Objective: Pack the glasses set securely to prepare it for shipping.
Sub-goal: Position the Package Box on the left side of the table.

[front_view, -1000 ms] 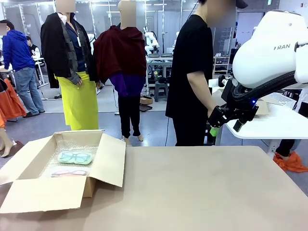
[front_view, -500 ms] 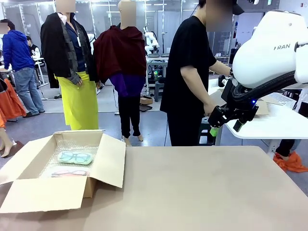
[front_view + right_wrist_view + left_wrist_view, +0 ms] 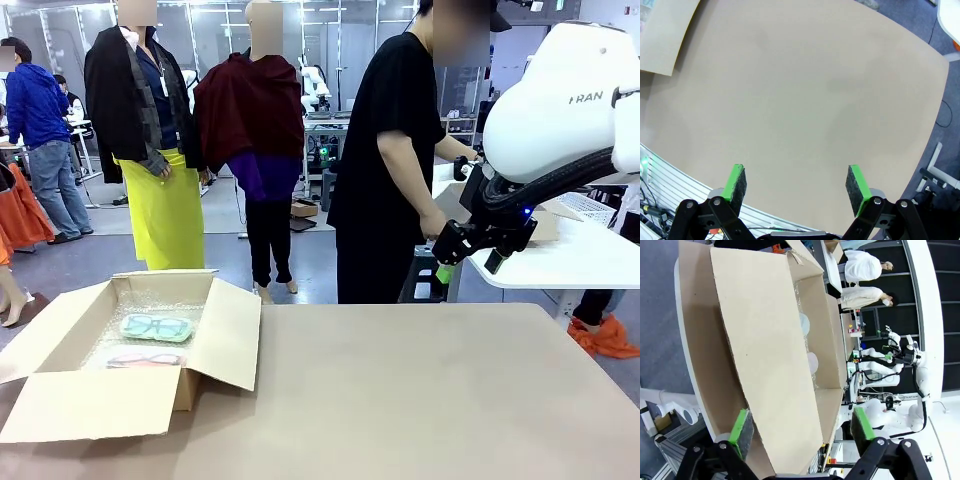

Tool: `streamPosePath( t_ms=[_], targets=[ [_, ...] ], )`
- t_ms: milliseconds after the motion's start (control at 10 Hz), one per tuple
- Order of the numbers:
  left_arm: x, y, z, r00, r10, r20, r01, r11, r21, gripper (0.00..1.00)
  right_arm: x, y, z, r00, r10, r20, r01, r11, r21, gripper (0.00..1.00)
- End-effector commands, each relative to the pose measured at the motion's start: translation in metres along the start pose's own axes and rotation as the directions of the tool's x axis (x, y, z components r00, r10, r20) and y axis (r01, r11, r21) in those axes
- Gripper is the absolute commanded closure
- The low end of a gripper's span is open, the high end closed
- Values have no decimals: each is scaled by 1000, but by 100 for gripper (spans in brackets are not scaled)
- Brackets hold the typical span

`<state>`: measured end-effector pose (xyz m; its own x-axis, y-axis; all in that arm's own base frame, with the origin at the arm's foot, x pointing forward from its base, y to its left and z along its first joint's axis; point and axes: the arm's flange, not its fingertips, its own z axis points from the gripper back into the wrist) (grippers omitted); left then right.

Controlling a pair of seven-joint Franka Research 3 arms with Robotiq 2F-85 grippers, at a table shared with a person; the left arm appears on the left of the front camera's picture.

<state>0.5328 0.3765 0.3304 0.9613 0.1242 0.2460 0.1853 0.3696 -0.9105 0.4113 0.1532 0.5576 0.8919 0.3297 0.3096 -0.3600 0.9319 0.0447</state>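
1. One open cardboard box [image 3: 130, 350] sits at the table's near-left part, its flaps spread and bubble wrap [image 3: 150, 305] lining its floor.
2. Two clear cases lie inside the box: the mint-green glasses case [image 3: 157, 327] toward its far wall, the pinkish-red glasses case [image 3: 143, 358] just beside it toward the near flap.
3. Two grippers: the left gripper [image 3: 802, 427] hangs over a box flap, fingers spread wide and holding nothing.
4. The right gripper [image 3: 796, 182] hangs over bare tan table [image 3: 805, 100], well apart from the box, fingers equally wide and empty.
5. One person in black [image 3: 395, 150] stands beyond the table, to the right of the box, turned toward a white side table [image 3: 570, 262].
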Motion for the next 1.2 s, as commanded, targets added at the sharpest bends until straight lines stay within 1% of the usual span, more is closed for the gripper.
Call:
streamPosePath(
  t_ms=[0, 100, 200, 300, 400, 500, 600, 700, 800, 900, 1000, 1100],
  targets=[
    [0, -2, 3, 1000, 0, -5, 0, 1000, 3, 0, 0, 0, 2, 1000, 19, -5, -19, 1000, -7, 0],
    [0, 0, 0, 1000, 0, 0, 0, 1000, 0, 0, 0, 0, 2, 1000, 19, -5, -19, 1000, -7, 0],
    [11, -50, -13, 984, -167, -59, 170, 984, 50, 0, 0, 0, 2, 1000, 19, -5, -19, 1000, -7, 0],
    [14, -103, -31, 942, -315, -116, 324, 943, 71, 0, 0, 0, 2, 1000, 19, -5, -19, 1000, -7, 0],
    [12, -157, -55, 856, -471, -212, 502, 855, 128, 0, 0, 0, 2, 1000, 19, -5, -19, 1000, -7, 0],
    [5, -197, -81, 777, -561, -286, 606, 789, 98, 0, 0, 0, 2, 1000, 19, -5, -19, 1000, -7, 0],
    [-10, -232, -112, 668, -633, -390, 709, 701, 76, 0, 0, 0, 2, 1000, 19, -5, -19, 1000, -7, 0],
    [-31, -267, -139, 521, -720, -458, 824, 563, 53, 0, 0, 0, 2, 1000, 19, -5, -19, 1000, -7, 0],
    [-51, -294, -159, 377, -784, -493, 902, 431, 6, 0, 0, 0, 2, 1000, 19, -5, -19, 1000, -7, 0],
    [-78, -318, -177, 243, -824, -512, 947, 316, -60, 0, 0, 0, 2, 1000, 19, -5, -19, 1000, -7, 0],
    [-101, -331, -184, 109, -841, -531, 971, 205, -125, 0, 0, 0, 2, 1000, 19, -5, -19, 1000, -7, 0],
    [-114, -336, -187, 37, -838, -545, 978, 142, -152, 0, 0, 0, 2, 1000, 19, -5, -19, 1000, -7, 0]
  ],
)
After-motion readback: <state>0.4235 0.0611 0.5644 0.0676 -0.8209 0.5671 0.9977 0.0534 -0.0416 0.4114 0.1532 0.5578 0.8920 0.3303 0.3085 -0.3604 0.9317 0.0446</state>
